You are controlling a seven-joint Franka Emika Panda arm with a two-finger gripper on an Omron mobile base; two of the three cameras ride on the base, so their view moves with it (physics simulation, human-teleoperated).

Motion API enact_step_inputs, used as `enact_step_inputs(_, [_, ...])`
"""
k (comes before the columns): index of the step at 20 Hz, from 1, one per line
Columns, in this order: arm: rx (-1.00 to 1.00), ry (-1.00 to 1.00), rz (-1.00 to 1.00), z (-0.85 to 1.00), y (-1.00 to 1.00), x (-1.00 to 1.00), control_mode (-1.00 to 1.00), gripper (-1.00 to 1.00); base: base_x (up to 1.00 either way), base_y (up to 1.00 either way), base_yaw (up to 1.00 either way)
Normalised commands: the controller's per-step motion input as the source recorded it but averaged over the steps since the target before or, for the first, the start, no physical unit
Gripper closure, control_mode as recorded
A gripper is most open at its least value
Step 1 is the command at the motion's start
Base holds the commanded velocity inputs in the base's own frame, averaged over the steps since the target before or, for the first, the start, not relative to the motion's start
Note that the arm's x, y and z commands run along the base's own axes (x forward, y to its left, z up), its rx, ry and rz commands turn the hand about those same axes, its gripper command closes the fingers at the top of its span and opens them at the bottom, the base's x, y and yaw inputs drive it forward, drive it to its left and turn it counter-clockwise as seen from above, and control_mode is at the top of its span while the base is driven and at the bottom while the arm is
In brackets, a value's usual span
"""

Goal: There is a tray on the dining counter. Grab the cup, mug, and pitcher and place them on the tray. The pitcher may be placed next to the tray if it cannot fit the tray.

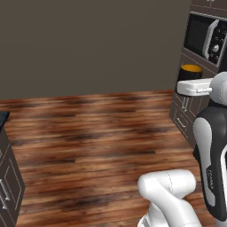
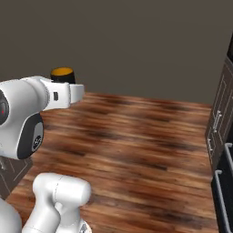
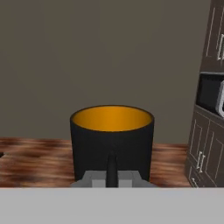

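Black-walled and orange inside, the mug (image 3: 112, 142) sits clenched in the claw (image 3: 112, 175), carried upright above the wooden floor (image 1: 97, 133) near the dark cabinets (image 3: 205, 131), so its placing on the tray looks yet undone.

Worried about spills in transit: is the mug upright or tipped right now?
Upright. The mug sits level in the hand view, its orange-lined mouth facing up and its rim level, carried above the wooden floor.

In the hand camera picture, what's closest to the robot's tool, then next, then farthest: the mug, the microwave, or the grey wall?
1. Mug: right at the tool, held in it.
2. Microwave: off to the right, in the dark cabinets.
3. Grey wall: farthest, behind the mug across the wood floor.
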Motion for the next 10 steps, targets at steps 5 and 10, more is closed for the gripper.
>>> enact_step_inputs(5, [0.0,0.0,0.0,0.0,0.0,0.0,1.0,1.0,1.0,0.0,0.01])
enact_step_inputs(10, [0.0,0.0,0.0,0.0,0.0,0.0,1.0,1.0,1.0,0.0,0.06])
